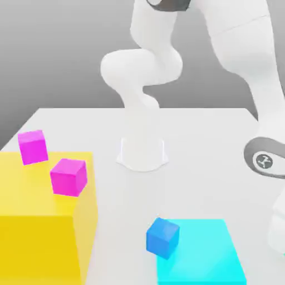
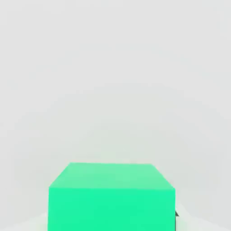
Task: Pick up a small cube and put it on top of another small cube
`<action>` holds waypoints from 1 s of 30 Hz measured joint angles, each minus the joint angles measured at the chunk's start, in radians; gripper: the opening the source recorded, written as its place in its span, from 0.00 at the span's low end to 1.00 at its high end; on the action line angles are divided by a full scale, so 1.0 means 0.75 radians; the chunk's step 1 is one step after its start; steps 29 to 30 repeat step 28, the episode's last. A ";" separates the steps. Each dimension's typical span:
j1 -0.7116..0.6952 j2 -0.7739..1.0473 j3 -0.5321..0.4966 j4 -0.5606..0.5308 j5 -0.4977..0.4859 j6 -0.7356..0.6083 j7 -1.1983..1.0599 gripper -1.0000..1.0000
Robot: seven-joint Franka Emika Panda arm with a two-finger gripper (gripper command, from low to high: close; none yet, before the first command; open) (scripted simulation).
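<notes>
A green cube (image 2: 112, 196) sits close under the hand camera, its top face and one side face showing against the pale table (image 2: 113, 81). At its lower corner a small dark sliver pokes out, too little to identify. The gripper's jaws are closed; whether they clasp the green cube cannot be told from the pictures. In the exterior view, a blue cube (image 1: 162, 237) stands near the front, tilted a little, touching the left edge of a flat cyan block (image 1: 206, 256) and overlapping its corner. To the exterior view's left a large yellow block (image 1: 44, 228) rises from the table. A magenta cube (image 1: 68, 177) sits on its top surface near the right edge, turned at an angle. A second magenta cube (image 1: 33, 147) lies farther back and to the left, at the far edge of the yellow block, also skewed. The two magenta cubes are near each other but apart. The white robot arm (image 1: 250, 72) rises from its round base (image 1: 142, 153) at the middle of the table, bends high, and comes down along the exterior view's right edge, where a grey-ringed joint (image 1: 266, 161) shows.
</notes>
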 joint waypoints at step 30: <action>-0.769 -0.900 -0.525 -0.213 0.468 -0.620 0.177 1.00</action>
